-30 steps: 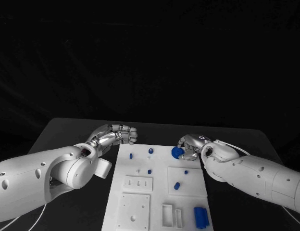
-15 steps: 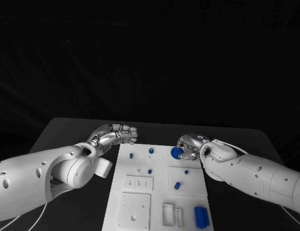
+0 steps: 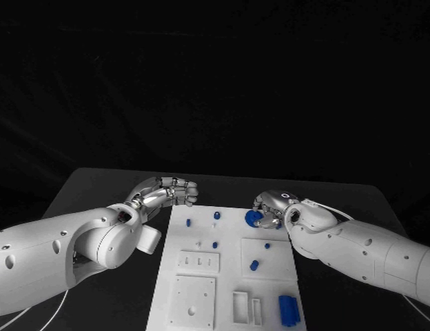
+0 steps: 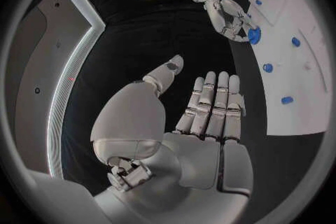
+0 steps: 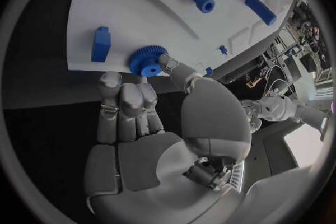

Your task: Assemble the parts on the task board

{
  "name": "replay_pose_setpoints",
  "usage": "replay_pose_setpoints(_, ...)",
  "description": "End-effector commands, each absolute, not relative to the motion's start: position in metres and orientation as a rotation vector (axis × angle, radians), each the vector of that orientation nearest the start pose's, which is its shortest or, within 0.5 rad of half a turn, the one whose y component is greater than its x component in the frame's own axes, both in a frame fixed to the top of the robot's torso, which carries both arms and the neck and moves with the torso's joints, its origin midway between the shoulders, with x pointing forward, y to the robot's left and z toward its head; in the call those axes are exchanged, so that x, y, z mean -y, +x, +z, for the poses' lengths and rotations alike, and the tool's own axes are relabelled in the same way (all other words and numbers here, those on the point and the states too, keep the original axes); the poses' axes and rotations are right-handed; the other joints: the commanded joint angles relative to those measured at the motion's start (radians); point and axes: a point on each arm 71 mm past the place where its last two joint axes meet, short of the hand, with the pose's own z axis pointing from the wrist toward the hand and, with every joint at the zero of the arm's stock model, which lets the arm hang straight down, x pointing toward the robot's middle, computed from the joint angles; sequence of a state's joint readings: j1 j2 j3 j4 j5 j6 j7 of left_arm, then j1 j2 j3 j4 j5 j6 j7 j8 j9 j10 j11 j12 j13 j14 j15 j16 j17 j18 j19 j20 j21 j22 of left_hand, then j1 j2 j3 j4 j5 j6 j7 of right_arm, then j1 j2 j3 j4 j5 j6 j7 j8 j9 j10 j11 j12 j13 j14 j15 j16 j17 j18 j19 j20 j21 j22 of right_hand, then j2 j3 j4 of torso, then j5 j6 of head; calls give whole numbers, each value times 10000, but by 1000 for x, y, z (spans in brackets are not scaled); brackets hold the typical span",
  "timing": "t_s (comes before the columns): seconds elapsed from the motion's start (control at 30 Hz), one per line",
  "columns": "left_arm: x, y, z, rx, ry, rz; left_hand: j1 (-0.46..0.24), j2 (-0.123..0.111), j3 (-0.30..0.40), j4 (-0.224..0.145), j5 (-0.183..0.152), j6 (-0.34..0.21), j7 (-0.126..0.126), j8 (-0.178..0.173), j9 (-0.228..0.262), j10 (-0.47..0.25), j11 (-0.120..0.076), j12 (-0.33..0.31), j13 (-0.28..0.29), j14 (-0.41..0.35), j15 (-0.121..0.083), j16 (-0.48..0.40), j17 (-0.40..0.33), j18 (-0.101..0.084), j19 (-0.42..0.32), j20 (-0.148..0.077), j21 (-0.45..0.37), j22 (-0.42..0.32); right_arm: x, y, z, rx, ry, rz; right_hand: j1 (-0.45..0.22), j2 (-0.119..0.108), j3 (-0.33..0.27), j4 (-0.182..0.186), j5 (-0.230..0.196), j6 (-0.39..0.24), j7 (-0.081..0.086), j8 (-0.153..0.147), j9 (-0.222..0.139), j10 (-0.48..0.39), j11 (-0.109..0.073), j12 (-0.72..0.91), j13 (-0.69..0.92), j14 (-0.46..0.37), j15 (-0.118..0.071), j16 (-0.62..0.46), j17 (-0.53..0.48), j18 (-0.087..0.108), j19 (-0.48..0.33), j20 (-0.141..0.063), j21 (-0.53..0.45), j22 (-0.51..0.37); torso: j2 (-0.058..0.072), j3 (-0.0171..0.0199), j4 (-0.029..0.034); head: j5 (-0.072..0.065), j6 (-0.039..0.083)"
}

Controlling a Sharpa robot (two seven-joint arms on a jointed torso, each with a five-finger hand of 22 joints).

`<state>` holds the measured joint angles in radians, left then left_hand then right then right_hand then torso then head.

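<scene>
The white task board (image 3: 200, 289) lies in the middle of the table with several small blue parts on it. My right hand (image 3: 275, 207) pinches a blue gear (image 3: 253, 218) between thumb and fingers, over the board's far right corner. The right wrist view shows the gear (image 5: 148, 61) at the board's edge (image 5: 126, 5), close to a blue block (image 5: 101, 43). My left hand (image 3: 165, 192) hovers off the board's far left corner, holding nothing. Its fingers (image 4: 213, 103) lie side by side with the thumb apart. The left wrist view also shows the right hand (image 4: 227, 14) with the gear (image 4: 253, 35).
Blue pegs stand on the board (image 3: 216, 216) (image 3: 188, 223) (image 3: 214, 245). A blue oblong part (image 3: 253, 265) lies mid-board and a larger blue block (image 3: 287, 310) near the front right. Black table (image 3: 96, 186) surrounds the board.
The right hand has edged very slightly to the left with the gear. The left hand stays where it was.
</scene>
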<state>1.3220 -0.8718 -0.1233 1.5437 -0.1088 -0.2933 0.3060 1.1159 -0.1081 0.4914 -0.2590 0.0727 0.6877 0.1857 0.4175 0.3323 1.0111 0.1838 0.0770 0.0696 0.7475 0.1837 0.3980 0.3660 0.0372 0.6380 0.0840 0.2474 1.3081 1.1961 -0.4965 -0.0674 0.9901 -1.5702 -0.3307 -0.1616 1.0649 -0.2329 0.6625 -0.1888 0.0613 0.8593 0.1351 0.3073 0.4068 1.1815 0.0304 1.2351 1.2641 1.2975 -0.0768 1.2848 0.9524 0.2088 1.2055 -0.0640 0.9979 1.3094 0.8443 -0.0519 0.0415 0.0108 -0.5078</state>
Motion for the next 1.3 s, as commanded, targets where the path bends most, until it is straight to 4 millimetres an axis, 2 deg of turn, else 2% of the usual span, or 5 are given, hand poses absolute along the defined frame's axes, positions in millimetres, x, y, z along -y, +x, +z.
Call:
replay_pose_setpoints(0.03, -212, 494, -151, -15350, -9363, -14888, -35, 52, -3, -44, 2, 25, 227, -43, 1, 16, -32, -59, 0, -89, -13, -36, -15, 123, -73, -21, -41, 212, 178, 564, -233, -16877, -2042, 3030, -89, -7, -48, 29, 35, 222, 64, 55, 15, 71, -23, 66, 25, 10, -49, 35, 22, 530, -11, -44, 79, 205, 8, -5, -2, -6, -10)
replay_pose_setpoints(0.4, -212, 495, -151, -15329, -9360, -14879, -26, 58, 4, -54, -1, 26, 227, -44, 1, 17, -32, -61, 0, -89, -14, -37, -15, 122, -73, -22, -40, 213, 174, 561, -232, -16148, -2514, 2638, 338, 131, 513, -39, -101, 1090, -232, 477, 215, 481, -303, 303, 221, 28, -312, 4, 84, 530, -46, -104, 175, 190, -6, 7, -8, -9, -32)
replay_pose_setpoints(0.6, -213, 495, -151, -15296, -9381, -14823, -24, 62, 6, -56, -2, 27, 227, -44, 1, 19, -32, -61, 0, -89, -14, -37, -14, 121, -73, -22, -39, 213, 169, 558, -228, -15723, -2544, 2780, 504, 291, 795, -182, -100, 1321, -311, 568, 267, 588, -378, 338, 256, 35, -378, -19, 99, 530, -78, -112, 212, 192, -3, 14, -10, -6, -30)
replay_pose_setpoints(0.87, -214, 495, -151, -15255, -9386, -14799, -22, 65, 8, -60, -3, 29, 230, -45, 2, 21, -31, -61, 1, -88, -14, -38, -14, 120, -72, -23, -38, 213, 162, 550, -218, -14680, -2494, 3119, 424, 278, 844, -196, -107, 1442, -352, 608, 291, 750, -419, 448, 353, 47, -416, -23, 113, 530, -69, -107, 255, 192, -4, 24, -30, 32, -5)
replay_pose_setpoints(1.3, -213, 495, -151, -15262, -9395, -14778, -26, 69, 9, -63, -3, 31, 236, -45, 2, 25, -28, -61, 2, -86, -14, -38, -13, 118, -69, -23, -35, 214, 108, 530, -208, -13914, -3366, 4479, 355, 129, 962, -85, -118, 1523, -400, 619, 311, 873, -469, 499, 401, 65, -469, -15, 143, 530, -16, -134, 310, 179, 5, 11, 1, 67, 61)
